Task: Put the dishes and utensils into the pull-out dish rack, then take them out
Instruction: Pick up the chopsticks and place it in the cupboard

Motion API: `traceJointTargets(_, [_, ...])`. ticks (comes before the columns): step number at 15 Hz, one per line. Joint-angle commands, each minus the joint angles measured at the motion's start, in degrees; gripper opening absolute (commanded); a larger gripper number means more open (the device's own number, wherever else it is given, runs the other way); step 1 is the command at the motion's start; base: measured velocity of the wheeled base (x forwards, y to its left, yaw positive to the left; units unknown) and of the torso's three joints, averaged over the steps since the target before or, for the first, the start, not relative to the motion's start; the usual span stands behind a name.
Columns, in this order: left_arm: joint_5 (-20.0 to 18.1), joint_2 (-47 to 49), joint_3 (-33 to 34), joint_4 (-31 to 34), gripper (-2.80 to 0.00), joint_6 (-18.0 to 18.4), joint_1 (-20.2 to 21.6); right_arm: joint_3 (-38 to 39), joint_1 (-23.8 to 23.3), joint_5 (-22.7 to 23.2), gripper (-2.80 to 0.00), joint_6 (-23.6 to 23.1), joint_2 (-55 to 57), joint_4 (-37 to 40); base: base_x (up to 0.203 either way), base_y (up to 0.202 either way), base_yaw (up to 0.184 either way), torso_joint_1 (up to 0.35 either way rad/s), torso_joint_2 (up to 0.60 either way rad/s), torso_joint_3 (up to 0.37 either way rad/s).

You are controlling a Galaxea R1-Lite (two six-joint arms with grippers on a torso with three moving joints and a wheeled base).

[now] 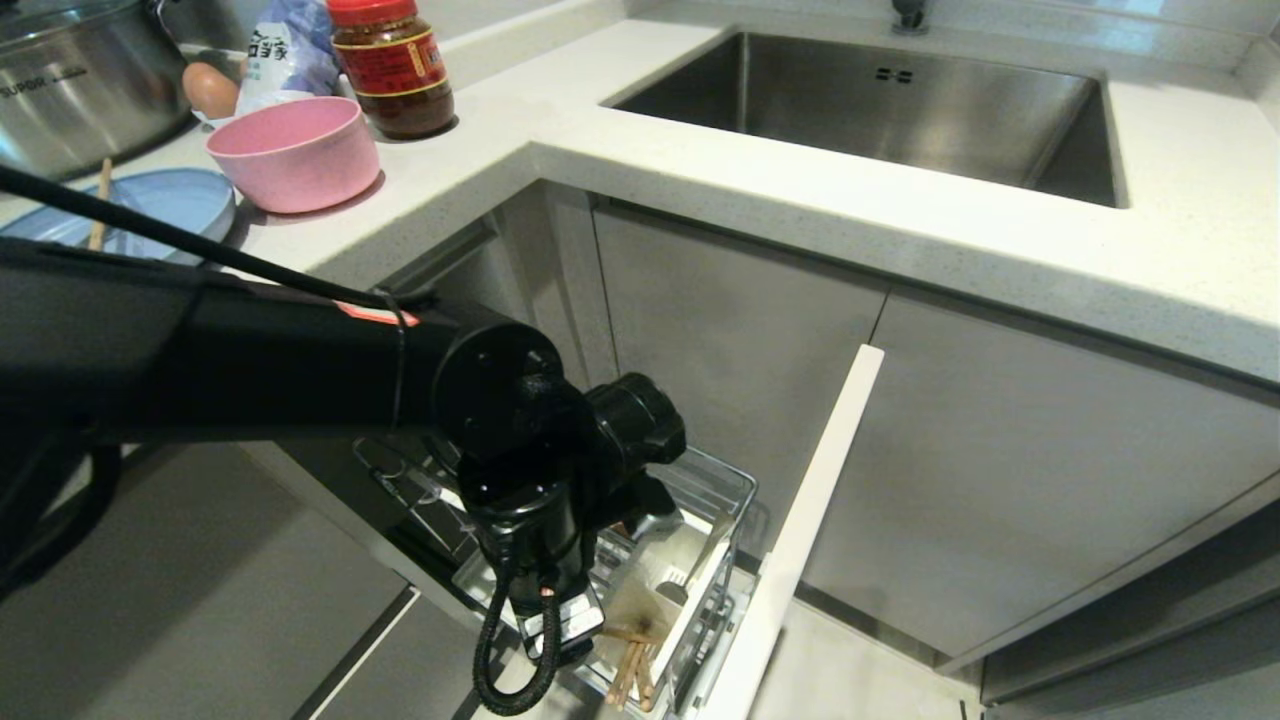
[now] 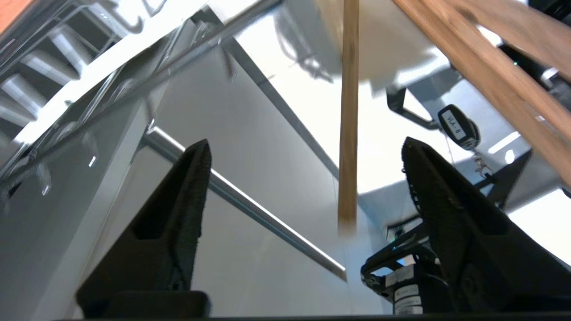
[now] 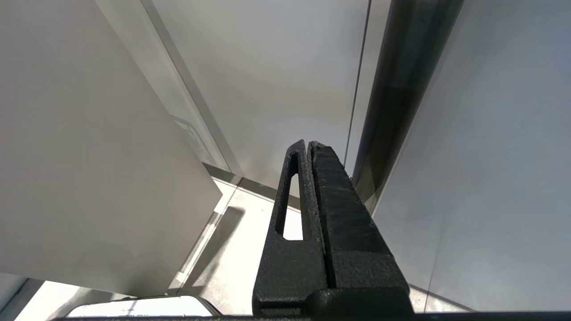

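Already the chopsticks (image 1: 632,672) and fork (image 1: 700,565) are seen in the rack (image 1: 735,490) at lower centre beneath the left gripper (image 2: 303,187), jaws wide and empty, while plate (image 1: 170,200) and bowl (image 1: 295,150) are left on the surface (image 1: 700,140) upper left.

The left arm (image 1: 250,360) reaches across and angles down, wrist bent, its left gripper (image 2: 303,187) spread wide with nothing clamped. The right gripper (image 3: 308,187) is pressed closed, empty.

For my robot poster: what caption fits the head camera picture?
Left claw reaches into the pull-out dish rack; pink bowl waits on the counter.
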Motion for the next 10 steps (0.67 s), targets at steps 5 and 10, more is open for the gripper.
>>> traceJointTargets(5, [1.2, -19.8, 1.1, 0.1, -2.8, -4.4, 0.0, 0.0, 0.0, 0.0, -2.8, 0.0, -0.2, 0.0, 0.0, 0.0, 0.0, 0.0, 0.0, 0.0])
traceJointTargets(10, [4.1, -32.1, 0.1, -7.8, -2.8, -11.5, 0.2, 0.0, 0.0, 0.0, -2.8, 0.0, -0.2, 0.0, 0.0, 0.0, 0.0, 0.0, 0.0, 0.0])
